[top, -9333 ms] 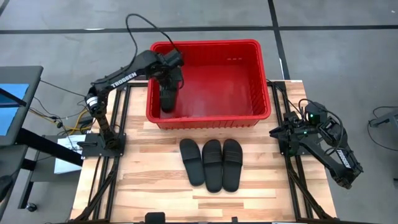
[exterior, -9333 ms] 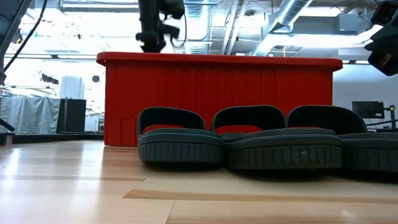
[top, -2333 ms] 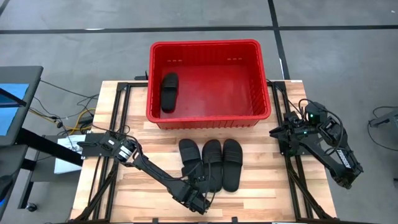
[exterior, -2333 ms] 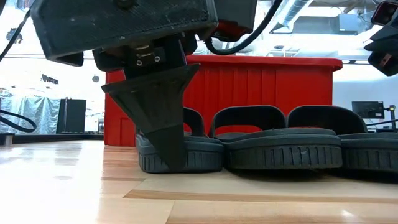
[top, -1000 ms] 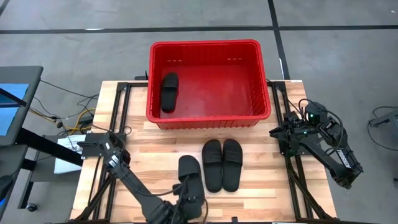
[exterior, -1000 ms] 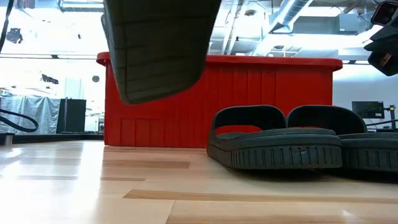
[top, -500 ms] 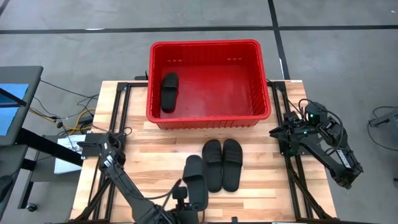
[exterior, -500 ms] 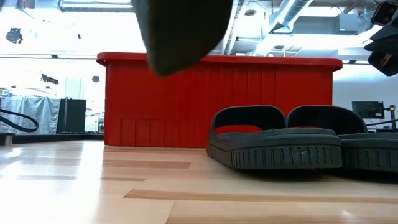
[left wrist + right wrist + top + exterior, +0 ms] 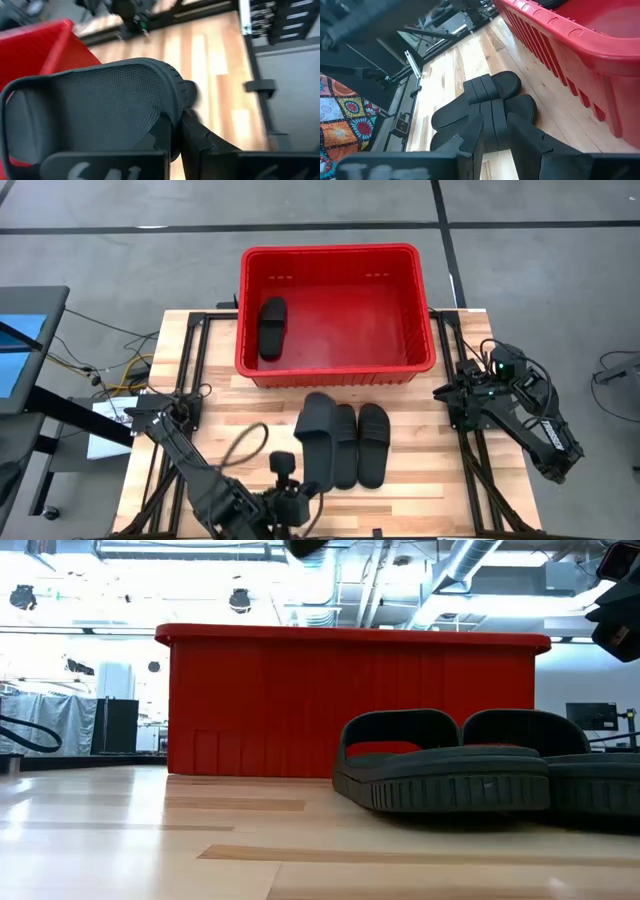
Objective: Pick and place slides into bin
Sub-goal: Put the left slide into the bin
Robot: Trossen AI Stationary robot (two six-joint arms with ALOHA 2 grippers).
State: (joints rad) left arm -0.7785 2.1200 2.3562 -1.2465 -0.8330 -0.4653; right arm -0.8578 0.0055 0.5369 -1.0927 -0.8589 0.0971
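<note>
The red bin (image 9: 338,370) stands at the table's far middle with one black slide (image 9: 272,328) lying inside at its left. Two slides (image 9: 345,448) (image 9: 373,443) lie side by side on the table in front of the bin and also show in the low view (image 9: 440,775). My left gripper (image 9: 305,485) is shut on another slide (image 9: 319,430), held high above the table, partly over the left one of the two. My right gripper (image 9: 495,137) is open and empty at the table's right edge. My left gripper pinches the slide's raised side edge (image 9: 175,107) between its two fingers, at the slide's near end. One finger (image 9: 162,132) is on the inner side and one (image 9: 202,142) on the outer side. The fingers come from the table's near side. The slide is lifted clear and reaches away from the fingers toward the bin.
The bin's thick rim (image 9: 350,638) stands well above the slides on the table. The bin's floor right of the slide inside it is bare (image 9: 360,320). Black frame rails run along both table sides (image 9: 190,360).
My left gripper has gone up and toward the table's near edge, away from the bin, and has shut on the slide. The slide has risen until only its tip shows at the top of the low view. The other slides have stayed put.
</note>
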